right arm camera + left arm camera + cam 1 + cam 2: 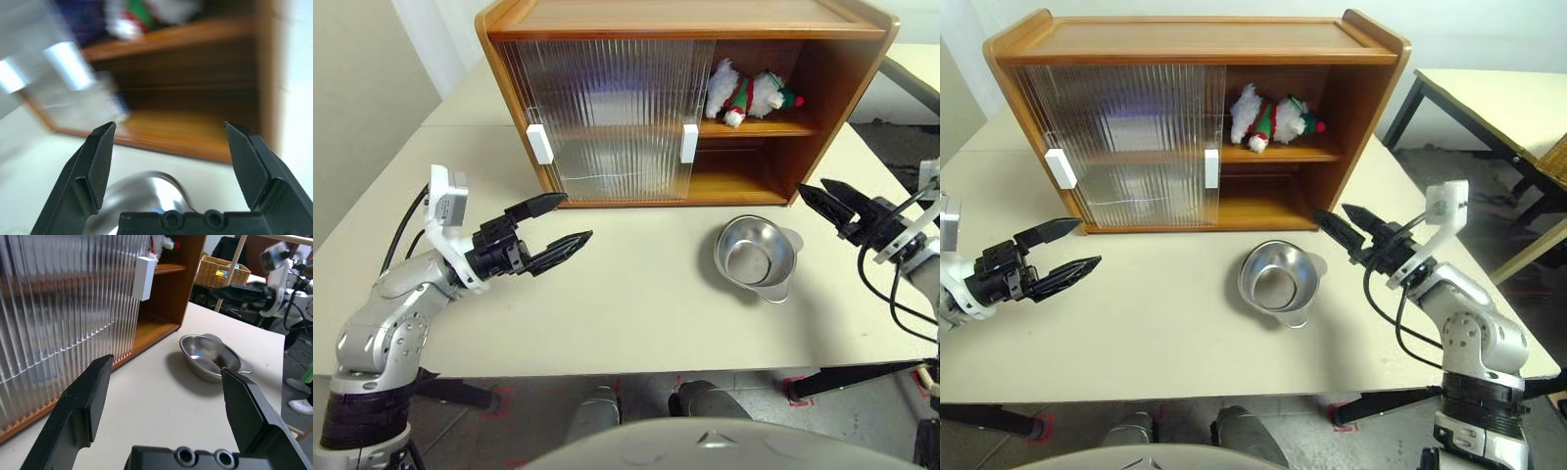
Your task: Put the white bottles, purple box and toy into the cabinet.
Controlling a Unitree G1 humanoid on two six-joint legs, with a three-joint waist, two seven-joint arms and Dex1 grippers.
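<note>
While the orange-brown wooden cabinet [685, 108] stands at the back of the pale, matte table [626, 313], its two ribbed translucent sliding doors [607, 122] cover the left part and leave the right part open. Small white rectangular handles [539, 143] sit on the door edges. On the upper shelf in the open part lies the toy [749, 95], a fluffy white plush in red and green, on its side. The lower shelf below it shows bare wood. A shiny steel bowl [756, 257] with two flat tab handles stands on the table in front of the open part, with nothing in it. The left gripper [553, 227] hovers over the table in front of the doors, its black fingers spread wide and holding nothing.

From the right eye, the right gripper [1334, 226] hangs just beside the cabinet's right front corner, near the bowl, its pointed fingers parted and empty. A dim purple patch shows through the ribbed door on the upper shelf; what it is cannot be told.

Along the left wrist, the flat black pads [90, 401] stand far apart, framing the door ribs, a white handle and the bowl beyond. A woven basket [220, 271] sits in the background.

Along the right wrist, the spread pads [100, 161] frame the bare lower shelf, with the bowl's rim beneath and the toy blurred above.
</note>
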